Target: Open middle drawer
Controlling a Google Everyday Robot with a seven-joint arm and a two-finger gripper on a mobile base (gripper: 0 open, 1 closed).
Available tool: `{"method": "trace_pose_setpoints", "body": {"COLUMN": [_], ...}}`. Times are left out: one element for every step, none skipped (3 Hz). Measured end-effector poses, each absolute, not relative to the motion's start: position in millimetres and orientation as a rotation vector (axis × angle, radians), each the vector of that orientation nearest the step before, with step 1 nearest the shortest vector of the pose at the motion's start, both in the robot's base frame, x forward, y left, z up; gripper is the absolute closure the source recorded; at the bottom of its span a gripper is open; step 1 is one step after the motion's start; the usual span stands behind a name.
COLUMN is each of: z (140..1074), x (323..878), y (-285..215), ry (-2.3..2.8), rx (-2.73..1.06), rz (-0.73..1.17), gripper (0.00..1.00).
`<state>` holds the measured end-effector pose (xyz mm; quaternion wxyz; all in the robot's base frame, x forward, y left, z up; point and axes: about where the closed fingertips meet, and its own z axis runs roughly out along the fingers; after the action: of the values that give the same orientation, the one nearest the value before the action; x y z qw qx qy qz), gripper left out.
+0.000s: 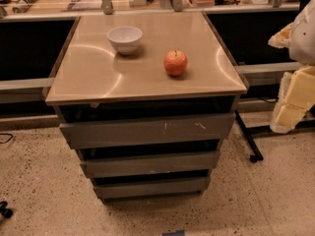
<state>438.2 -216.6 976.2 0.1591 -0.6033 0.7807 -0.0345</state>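
The middle drawer [150, 164] is a plain dark grey handleless front, second of three in a metal cabinet standing on the floor. It sits in line with the stepped fronts above and below it and looks shut. The taller top front [147, 130] has pale scratch marks. The narrowest bottom front [152, 187] lies under the middle one. My gripper [290, 107], cream-coloured, hangs at the right edge of the view, to the right of the cabinet higher than the top front and apart from all the drawers.
A white bowl [125, 38] and a red apple [175, 63] stand on the cabinet's shiny top [93, 77]. A black stand leg with a caster [250, 146] lies right of the cabinet. A bench with clutter runs behind. The floor is speckled.
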Motion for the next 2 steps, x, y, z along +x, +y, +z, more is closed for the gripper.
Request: {"method": "trace_pose_setpoints", "body": {"z": [976, 953], "x": [438, 435], "y": [-217, -216], "ry": [2.232, 2.223], "rx": [-1.725, -1.711], "rz": [-0.099, -0.056], "gripper": [0.0, 0.04]}}
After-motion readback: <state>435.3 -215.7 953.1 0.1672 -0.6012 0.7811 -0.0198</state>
